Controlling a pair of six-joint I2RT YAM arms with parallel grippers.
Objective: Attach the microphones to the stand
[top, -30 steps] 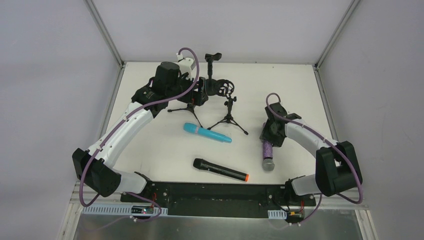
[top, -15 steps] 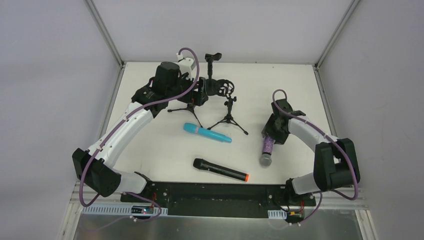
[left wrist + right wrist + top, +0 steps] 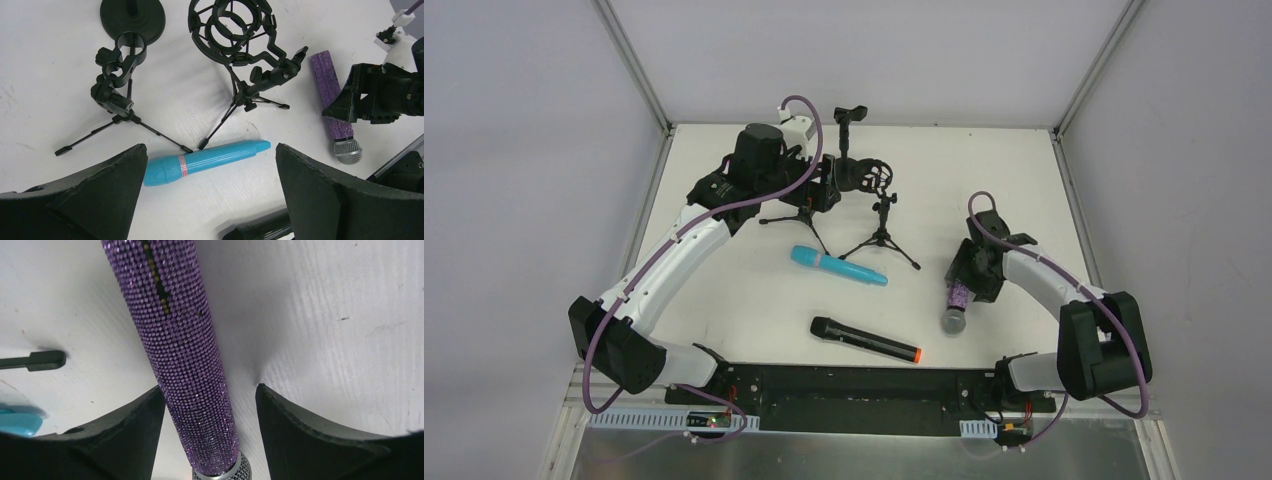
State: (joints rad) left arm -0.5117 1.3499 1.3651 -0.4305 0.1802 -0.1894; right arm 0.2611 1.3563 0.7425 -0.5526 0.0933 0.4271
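Grip comes first: our right gripper (image 3: 207, 390) straddles the purple microphone (image 3: 180, 340) lying on the table (image 3: 325, 315), fingers spread, not yet pinching; we should centre and close mid-handle; our left gripper (image 3: 210, 147) hangs spread above the shock-mount stand (image 3: 232, 30); the path there looks open, passing the turquoise microphone (image 3: 205, 160).

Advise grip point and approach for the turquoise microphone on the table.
Probably best to grip the turquoise microphone on the plain barrel between its band and tapered tail, from straight above, closing across its width. It lies flat, and two tripod feet sit close beside its head half, so that end is crowded.
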